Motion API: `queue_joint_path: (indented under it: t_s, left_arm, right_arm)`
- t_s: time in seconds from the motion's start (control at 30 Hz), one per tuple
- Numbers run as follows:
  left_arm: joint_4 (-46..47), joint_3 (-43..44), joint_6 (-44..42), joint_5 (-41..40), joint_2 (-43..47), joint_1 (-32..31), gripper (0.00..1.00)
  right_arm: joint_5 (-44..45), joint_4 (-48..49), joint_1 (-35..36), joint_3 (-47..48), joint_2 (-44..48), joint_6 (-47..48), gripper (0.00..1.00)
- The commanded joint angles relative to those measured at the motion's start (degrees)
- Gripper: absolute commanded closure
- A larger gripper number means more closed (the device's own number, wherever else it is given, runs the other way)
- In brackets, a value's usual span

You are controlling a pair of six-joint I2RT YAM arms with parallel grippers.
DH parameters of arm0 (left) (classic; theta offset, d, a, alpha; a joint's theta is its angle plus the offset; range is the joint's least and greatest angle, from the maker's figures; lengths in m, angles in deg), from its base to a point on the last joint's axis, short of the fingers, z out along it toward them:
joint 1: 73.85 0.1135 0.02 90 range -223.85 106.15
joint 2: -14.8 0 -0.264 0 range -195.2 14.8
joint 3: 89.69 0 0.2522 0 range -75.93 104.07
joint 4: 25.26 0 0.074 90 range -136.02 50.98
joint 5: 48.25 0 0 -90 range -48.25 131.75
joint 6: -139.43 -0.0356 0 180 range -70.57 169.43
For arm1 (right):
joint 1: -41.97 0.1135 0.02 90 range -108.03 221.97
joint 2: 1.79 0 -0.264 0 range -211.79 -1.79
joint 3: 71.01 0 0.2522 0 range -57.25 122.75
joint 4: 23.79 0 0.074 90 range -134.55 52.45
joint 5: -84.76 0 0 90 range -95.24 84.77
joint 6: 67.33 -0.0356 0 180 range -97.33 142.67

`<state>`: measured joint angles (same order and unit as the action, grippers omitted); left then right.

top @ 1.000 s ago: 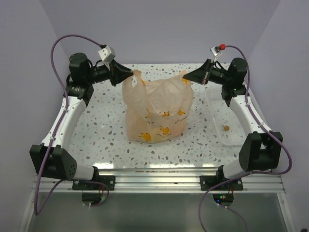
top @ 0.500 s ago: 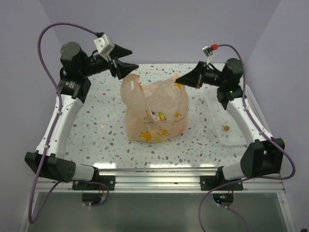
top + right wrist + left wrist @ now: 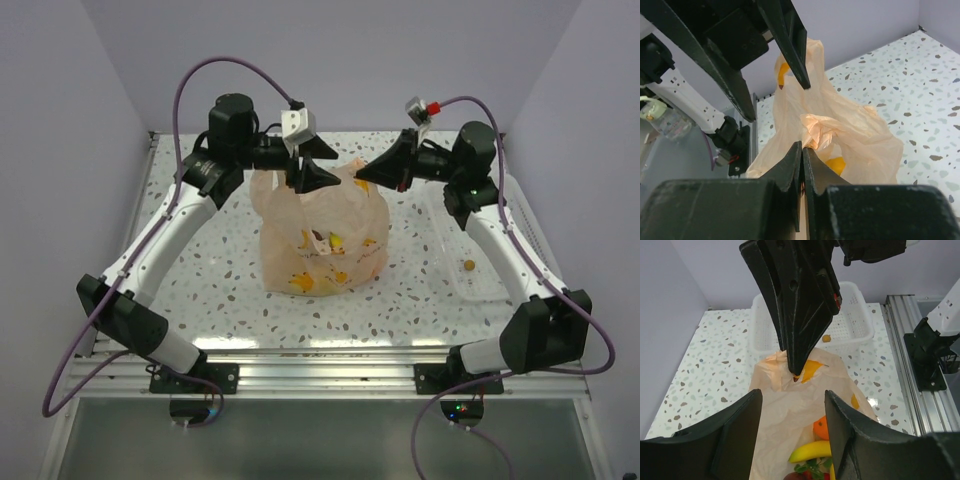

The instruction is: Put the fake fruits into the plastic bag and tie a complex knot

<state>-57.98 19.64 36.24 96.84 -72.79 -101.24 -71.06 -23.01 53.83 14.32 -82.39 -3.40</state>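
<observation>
On your left, left gripper (image 3: 322, 164): spread wide, holding nothing, poised over the bag's mouth.
Plastic bag (image 3: 325, 235): upright mid-table, fake fruits (image 3: 812, 452) inside; your knot is not yet tied.
Right gripper (image 3: 360, 181): clenched on the right handle (image 3: 815, 132).
Tray (image 3: 490, 283): one small piece (image 3: 468, 265) lies unbagged.

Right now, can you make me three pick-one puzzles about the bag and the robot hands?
1. What colour is the thin crinkly plastic bag? A blue B peach-orange C green
2. The right gripper is: A wide open B hidden C shut on the bag
3. Where is the small round orange-brown piece? A in the white plastic tray B inside the bag C in the right gripper
Answers: B, every view shows peach-orange; C, it pinches bag plastic; A, it lies on the tray floor.
</observation>
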Motion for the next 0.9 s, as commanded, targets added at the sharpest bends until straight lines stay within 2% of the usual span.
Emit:
queue_joint_path:
  t_s: [0.0, 0.27, 0.37, 0.47, 0.7, 0.87]
  left_arm:
    - [-1.3, 1.8, -2.4, 1.1, -0.4, -1.5, 0.42]
    - [0.2, 1.1, -1.0, 0.7, -2.1, -2.8, 0.46]
    - [0.4, 1.2, -0.9, 0.7, -2.9, -3.3, 0.56]
    - [0.8, 1.1, -0.4, 0.4, -3.4, -3.3, 0.59]
    - [1.5, 0.8, -1.0, -2.4, -2.6, -3.3, 0.52]
    - [-0.3, 0.6, -2.2, -0.3, -2.8, -3.3, 0.55]
  right_arm:
    - [-2.1, -0.2, 1.1, 2.3, 2.8, 8.0, 0.96]
    - [-3.2, -12.6, 2.6, 5.8, 2.8, 20.3, 0.94]
    - [-3.3, -16.3, 2.9, 6.4, 3.0, 23.8, 0.94]
    - [-3.3, -18.4, 2.9, 6.8, 3.3, 25.7, 0.94]
    - [-2.9, -22.0, 3.0, 6.8, 3.8, 29.8, 0.94]
    - [-3.2, -21.8, 3.1, 6.8, 3.7, 29.8, 0.94]
